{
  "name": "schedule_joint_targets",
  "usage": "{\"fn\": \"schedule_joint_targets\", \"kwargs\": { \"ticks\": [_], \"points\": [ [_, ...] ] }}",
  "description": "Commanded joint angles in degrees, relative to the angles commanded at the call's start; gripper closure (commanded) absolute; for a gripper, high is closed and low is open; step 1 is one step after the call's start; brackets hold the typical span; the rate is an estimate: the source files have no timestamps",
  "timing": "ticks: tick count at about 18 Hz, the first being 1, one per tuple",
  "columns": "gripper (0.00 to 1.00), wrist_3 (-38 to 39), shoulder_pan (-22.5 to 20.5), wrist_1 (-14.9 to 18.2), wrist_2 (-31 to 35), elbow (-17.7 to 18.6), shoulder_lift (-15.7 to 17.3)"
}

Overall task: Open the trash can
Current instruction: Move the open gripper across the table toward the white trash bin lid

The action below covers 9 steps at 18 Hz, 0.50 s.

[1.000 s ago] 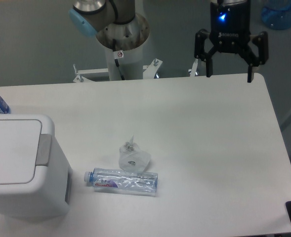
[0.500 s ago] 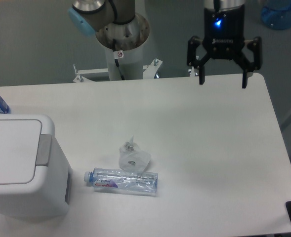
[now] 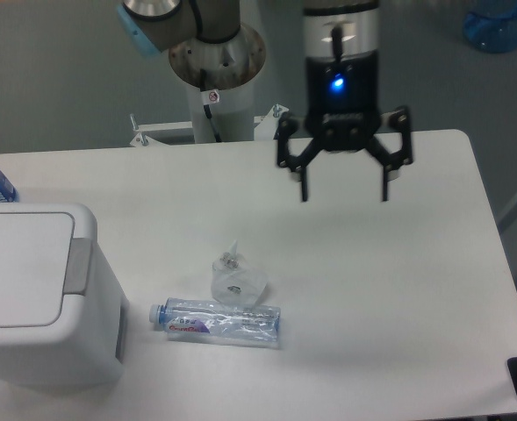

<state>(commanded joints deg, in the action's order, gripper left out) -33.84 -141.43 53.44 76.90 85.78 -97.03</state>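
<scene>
A white table (image 3: 398, 289) filled most of the view, and at its left edge sat the white trash can (image 3: 39, 298), lid shut flat with the grey button strip (image 3: 78, 266) along its right side. Over the table's far middle hung the black gripper (image 3: 343, 198), fingers spread wide and holding nothing, well apart from the can. Nearer the front lay a crushed clear bottle (image 3: 219, 321), with a crumpled clear wrapper (image 3: 236, 281) just behind it.

The gripper (image 3: 343, 191), fingers spread wide and empty, has swung from the far right edge of the surface (image 3: 398, 289) toward its middle, now nearer the trash can (image 3: 39, 294) than a second ago.
</scene>
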Motion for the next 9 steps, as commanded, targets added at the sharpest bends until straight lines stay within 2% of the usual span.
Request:
{"fn": "schedule_joint_targets", "kwargs": {
  "ticks": [3, 7, 9],
  "points": [
    [0.0, 1.2, 3.3, 0.0, 0.1, -1.0, -2.1],
    [0.0, 5.5, 5.4, -0.1, -0.2, -1.5, -2.7],
    [0.0, 7.9, 6.9, -1.3, -0.2, -1.6, -3.4]
  ]
}}
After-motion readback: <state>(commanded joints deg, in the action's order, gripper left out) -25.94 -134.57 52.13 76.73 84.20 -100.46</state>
